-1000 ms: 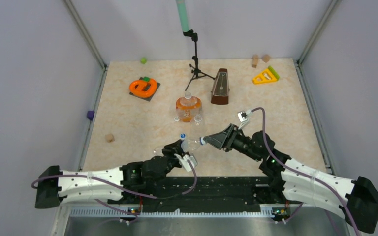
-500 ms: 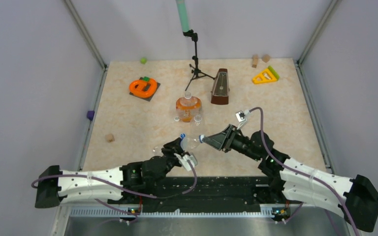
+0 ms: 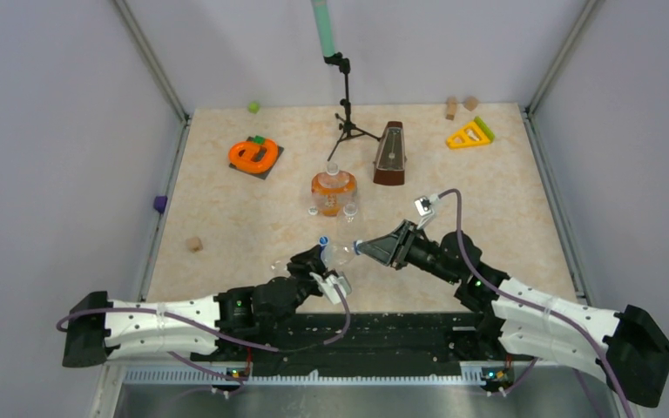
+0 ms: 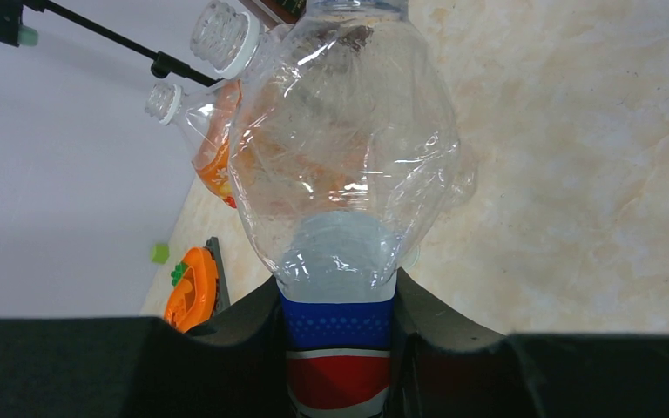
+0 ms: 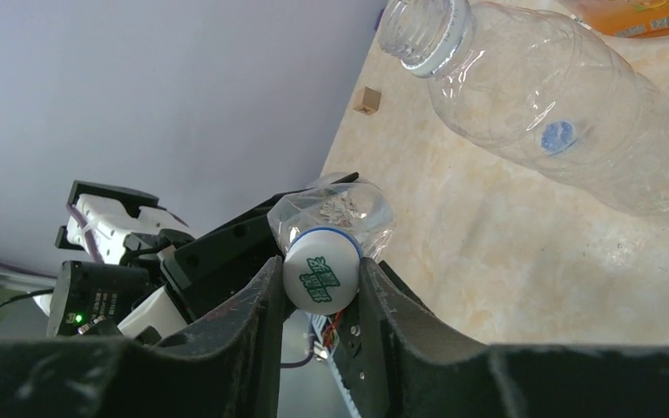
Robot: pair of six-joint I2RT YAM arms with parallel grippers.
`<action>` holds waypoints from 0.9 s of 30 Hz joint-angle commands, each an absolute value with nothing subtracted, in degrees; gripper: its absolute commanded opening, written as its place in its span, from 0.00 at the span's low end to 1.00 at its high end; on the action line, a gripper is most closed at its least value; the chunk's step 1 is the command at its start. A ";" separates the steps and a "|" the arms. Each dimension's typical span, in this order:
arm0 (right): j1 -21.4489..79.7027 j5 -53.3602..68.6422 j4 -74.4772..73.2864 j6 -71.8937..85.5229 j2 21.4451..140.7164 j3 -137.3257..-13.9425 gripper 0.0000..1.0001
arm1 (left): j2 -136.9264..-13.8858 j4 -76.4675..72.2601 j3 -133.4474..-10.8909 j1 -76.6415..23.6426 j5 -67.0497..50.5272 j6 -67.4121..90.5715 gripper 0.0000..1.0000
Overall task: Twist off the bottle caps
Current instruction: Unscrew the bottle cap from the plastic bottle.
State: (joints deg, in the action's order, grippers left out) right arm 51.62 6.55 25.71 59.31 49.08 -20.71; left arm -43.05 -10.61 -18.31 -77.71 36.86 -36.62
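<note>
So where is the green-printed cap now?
Right wrist view, low centre: the cap sits between the right end effector's fingers, on the bottle the left end effector holds.

Glossy, crinkled clear-plastic bottle [image 4: 348,148]; cap [image 5: 320,274] seemingly smooth plastic.

Setting: robotics laboratory test cell. Evidence: left arm [image 3: 165,318] and right arm [image 3: 540,318] mounted on a black base rail [image 3: 383,335]; beige stone-patterned table [image 3: 226,218] enclosed by plain pale walls [image 3: 52,131] with aluminium frame posts [image 3: 150,63]; tripod stand [image 3: 346,113]; loose props: metronome [image 3: 390,154], wooden block [image 3: 194,244], yellow triangle toy [image 3: 469,134].
</note>
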 commanded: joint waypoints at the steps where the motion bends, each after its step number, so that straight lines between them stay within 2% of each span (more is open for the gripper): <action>1: 51.75 6.28 28.56 59.25 48.84 -22.12 0.22 | -43.09 -14.13 -19.08 -78.05 36.48 -36.13 0.00; 5: 51.68 6.53 28.56 56.82 48.65 -21.58 0.10 | -42.87 -12.56 -19.27 -78.05 35.20 -34.69 0.00; 10: 51.69 10.23 27.84 45.63 47.90 -21.99 0.00 | -41.49 -3.40 -23.38 -77.48 33.66 -22.64 0.00; 15: 51.62 16.97 26.83 33.61 46.33 -23.35 0.00 | -34.39 -1.56 -21.84 -71.67 12.23 -17.45 0.00; 19: 51.63 23.42 26.36 20.91 43.89 -23.80 0.00 | -32.44 2.82 -23.13 -56.97 -11.89 -11.32 0.00; 21: 51.67 25.64 26.06 15.23 42.20 -23.81 0.00 | -33.42 2.48 -24.18 -53.20 -18.33 -9.43 0.00; 27: 51.62 31.62 24.06 -1.41 37.35 -23.63 0.00 | -39.44 4.22 -27.94 -50.89 -29.78 -8.22 0.00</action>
State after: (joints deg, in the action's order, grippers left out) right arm 51.62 24.71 25.10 15.00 40.53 -21.58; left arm -36.80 3.66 -23.94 -52.93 -19.07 -12.84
